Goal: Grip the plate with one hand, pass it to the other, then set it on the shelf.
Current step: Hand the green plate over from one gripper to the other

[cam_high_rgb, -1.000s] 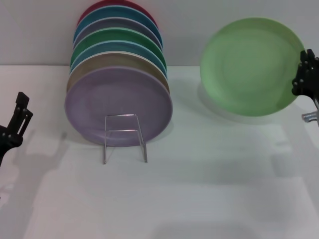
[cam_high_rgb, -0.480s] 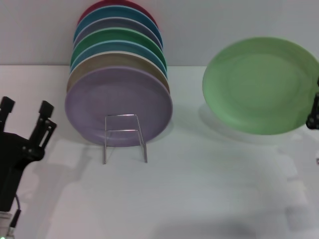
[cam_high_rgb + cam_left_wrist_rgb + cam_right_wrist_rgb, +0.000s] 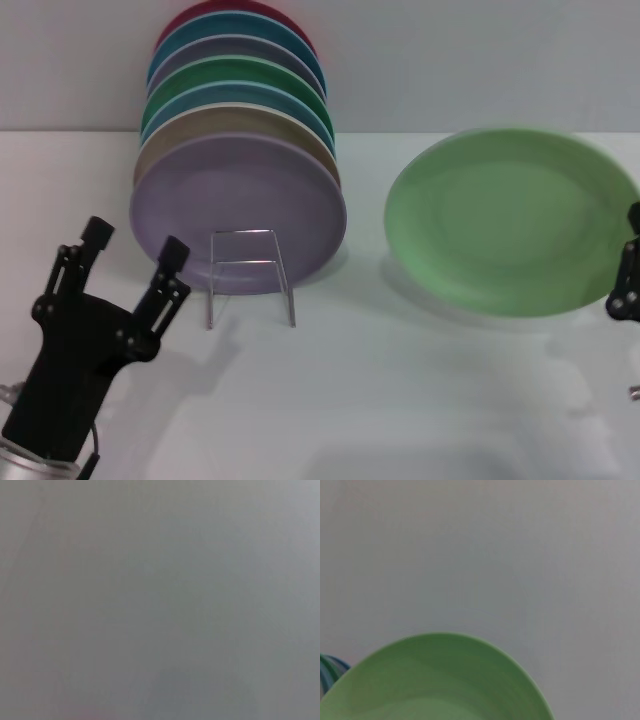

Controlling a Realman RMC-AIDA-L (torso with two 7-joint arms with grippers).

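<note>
Head view: the light green plate point(image 3: 510, 222) sits in the right half of the frame, held up off the white table point(image 3: 400, 400) and tilted so its face shows, with its shadow on the surface below. The right gripper point(image 3: 626, 275) is at the far right edge, only partly in frame, black fingers meeting the plate's right rim and apparently clamped on it. The left gripper point(image 3: 132, 248) is at lower left, raised above the table, its two slim fingers point(image 3: 165, 275) spread wide apart, holding nothing and touching nothing. The wire plate rack point(image 3: 250, 275) stands at upper left of centre, loaded with a row of upright plates; the lilac plate point(image 3: 238, 212) is frontmost, just behind the small wire loop. Right wrist view: the plate's green rim point(image 3: 440, 680) fills the lower part against a plain grey background. Left wrist view is plain grey only.
</note>
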